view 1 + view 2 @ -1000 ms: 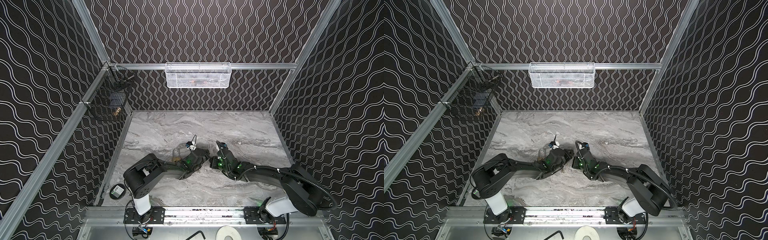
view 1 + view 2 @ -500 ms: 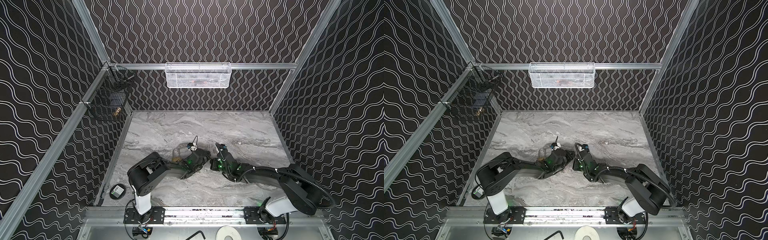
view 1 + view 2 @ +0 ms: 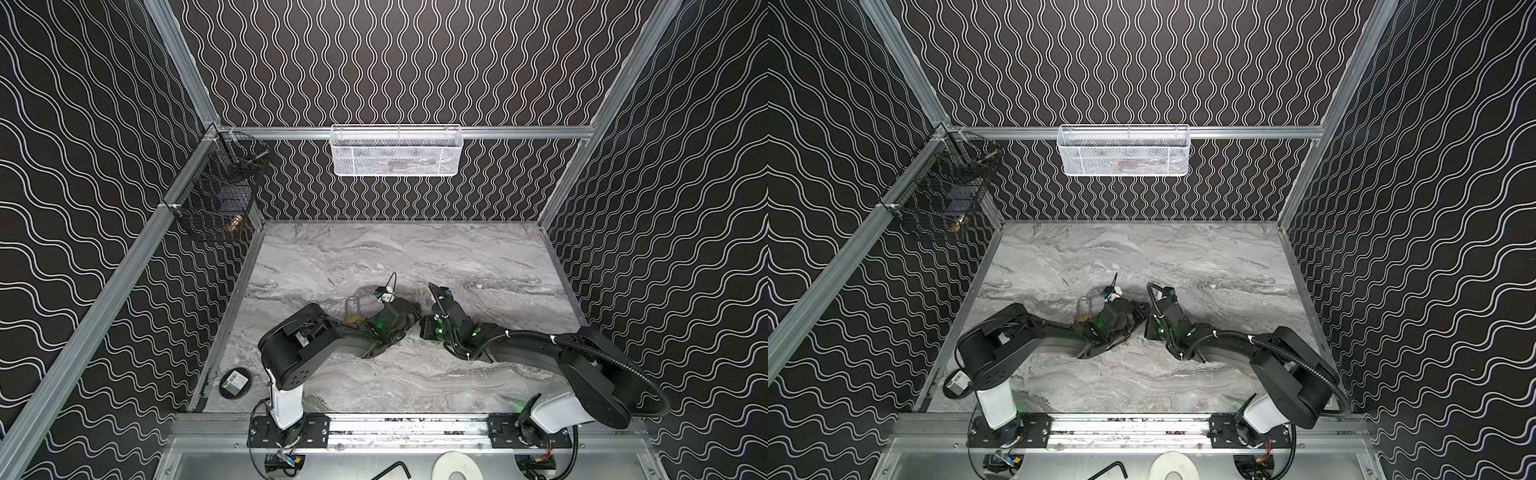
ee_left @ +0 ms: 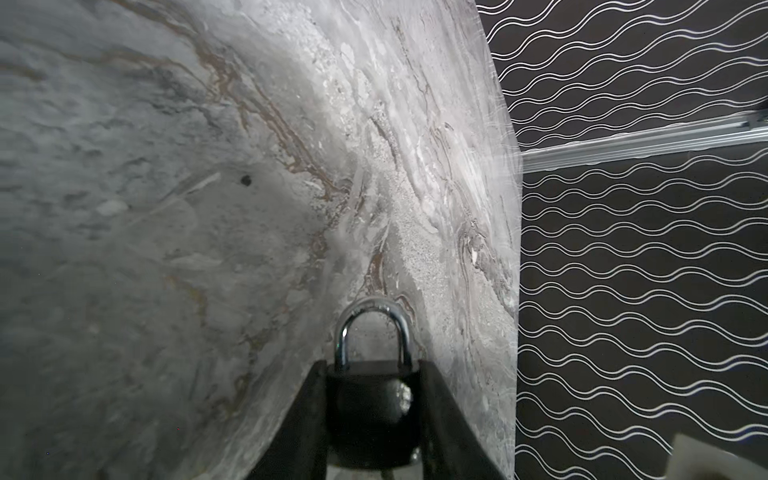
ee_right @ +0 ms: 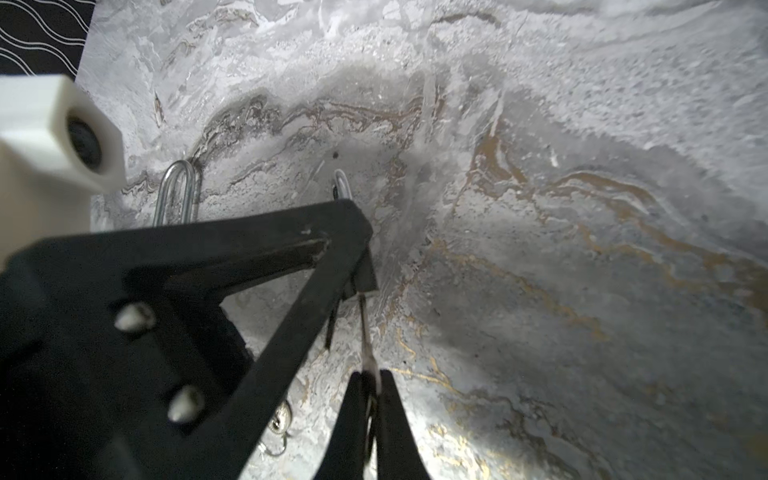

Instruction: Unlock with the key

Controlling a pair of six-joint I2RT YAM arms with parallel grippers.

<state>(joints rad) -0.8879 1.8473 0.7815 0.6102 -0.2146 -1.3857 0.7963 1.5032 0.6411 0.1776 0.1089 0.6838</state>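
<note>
Silver key (image 5: pixel 365 328): pinched in closed right gripper (image 5: pixel 368 384), blade just past its tips.
Black padlock (image 4: pixel 372 411): ahead of key tip, clamped in left gripper (image 4: pixel 372 370), shackle pointing away.
Insertion: square blade to padlock, push straight, twist once seated.

Padlock (image 4: pixel 372 411) in the left end effector (image 4: pixel 371 368), key (image 5: pixel 365 332) in the right end effector (image 5: pixel 371 376) just to its right.

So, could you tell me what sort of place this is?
Probably a lab robot cell rather than a home: walls of wavy-patterned panels in an aluminium frame, a marble-look table, and a left arm and right arm bolted to a front rail.
</note>
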